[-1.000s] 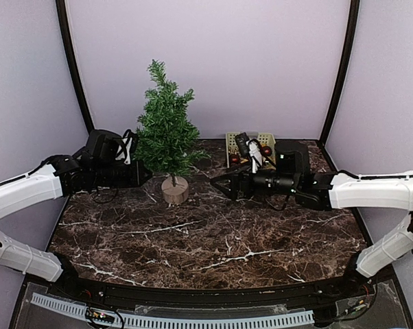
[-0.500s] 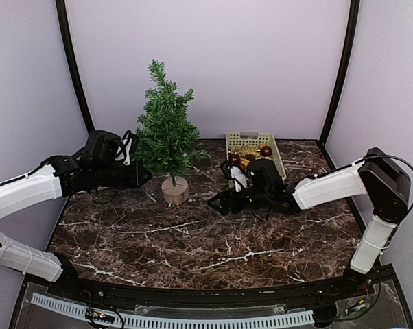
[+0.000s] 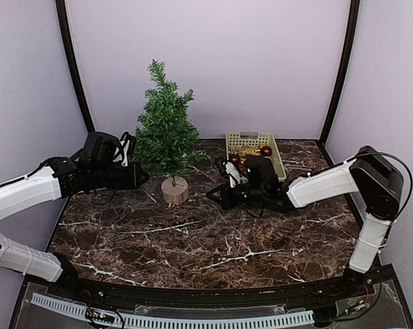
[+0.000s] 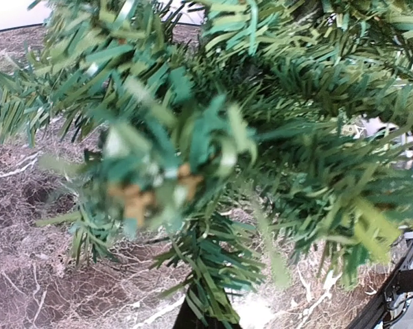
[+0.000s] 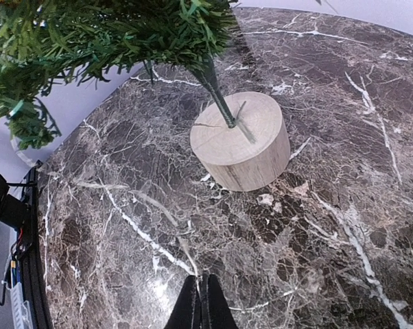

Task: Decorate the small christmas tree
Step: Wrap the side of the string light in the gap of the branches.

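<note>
Two arms: both reach toward the small christmas tree (image 3: 165, 133) from opposite sides.
Tree: upright near the far edge of the marble table (image 3: 193, 240), left of centre, on a round wooden base (image 5: 241, 140).
Left gripper (image 3: 142, 176): at the lower branches; needles fill its camera, but the jaws are together.
Right gripper (image 5: 201, 296): fingers pressed together, low over the table, near the base but not touching it.
Basket (image 3: 278, 152): far edge, right of centre, with red baubles (image 3: 266, 150) inside.

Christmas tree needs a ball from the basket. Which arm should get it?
Probably right: the basket sits close by the right gripper; the left gripper is beyond the small christmas tree, at its branches.
</note>
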`<action>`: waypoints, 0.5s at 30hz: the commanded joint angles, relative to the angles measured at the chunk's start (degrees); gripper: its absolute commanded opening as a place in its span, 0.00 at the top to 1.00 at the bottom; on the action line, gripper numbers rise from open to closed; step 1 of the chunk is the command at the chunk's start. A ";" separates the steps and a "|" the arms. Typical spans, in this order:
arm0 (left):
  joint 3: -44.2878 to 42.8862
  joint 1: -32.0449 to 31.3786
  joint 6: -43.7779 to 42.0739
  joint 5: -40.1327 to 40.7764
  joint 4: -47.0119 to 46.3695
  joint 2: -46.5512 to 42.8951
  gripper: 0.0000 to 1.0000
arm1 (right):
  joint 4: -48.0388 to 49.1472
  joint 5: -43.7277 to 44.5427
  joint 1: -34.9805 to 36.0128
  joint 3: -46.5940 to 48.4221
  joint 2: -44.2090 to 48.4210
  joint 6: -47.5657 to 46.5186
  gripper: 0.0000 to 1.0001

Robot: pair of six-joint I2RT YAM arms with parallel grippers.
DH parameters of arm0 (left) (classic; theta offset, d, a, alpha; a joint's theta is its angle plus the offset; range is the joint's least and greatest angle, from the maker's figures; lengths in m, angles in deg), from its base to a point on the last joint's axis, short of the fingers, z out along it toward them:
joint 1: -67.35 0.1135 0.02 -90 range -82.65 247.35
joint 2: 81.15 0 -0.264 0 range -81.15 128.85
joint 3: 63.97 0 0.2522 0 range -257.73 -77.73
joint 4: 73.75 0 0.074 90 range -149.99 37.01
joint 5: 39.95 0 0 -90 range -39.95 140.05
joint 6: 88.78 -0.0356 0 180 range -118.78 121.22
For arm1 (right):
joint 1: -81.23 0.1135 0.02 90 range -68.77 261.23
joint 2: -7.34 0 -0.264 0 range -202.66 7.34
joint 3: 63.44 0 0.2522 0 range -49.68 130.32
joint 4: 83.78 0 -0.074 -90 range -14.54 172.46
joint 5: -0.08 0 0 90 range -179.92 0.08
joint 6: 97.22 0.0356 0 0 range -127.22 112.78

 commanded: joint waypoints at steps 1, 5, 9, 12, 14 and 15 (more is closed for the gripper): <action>1.03 0.90 -1.11 0.29 -0.47 -1.24 1.00 | -2.30 -1.13 0.31 -1.73 7.32 -0.92 1.00; 1.01 1.16 -1.18 0.23 -0.82 -0.67 1.00 | -7.88 -0.90 1.24 -4.02 14.57 -2.11 1.00; 0.78 1.55 -1.29 0.21 -1.00 -0.33 1.00 | -11.84 -0.22 1.73 -4.32 19.64 -2.70 1.00; 0.67 1.62 -1.33 0.20 -0.91 -0.30 1.00 | -12.68 0.71 1.75 -4.01 21.35 -2.88 1.00; 0.73 1.66 -1.28 0.21 -0.95 -0.33 1.00 | -12.19 1.28 1.74 -3.63 21.67 -2.68 1.00; 0.74 1.67 -1.26 0.21 -0.82 -0.25 1.00 | -12.08 2.44 1.73 -3.31 21.53 -2.07 1.00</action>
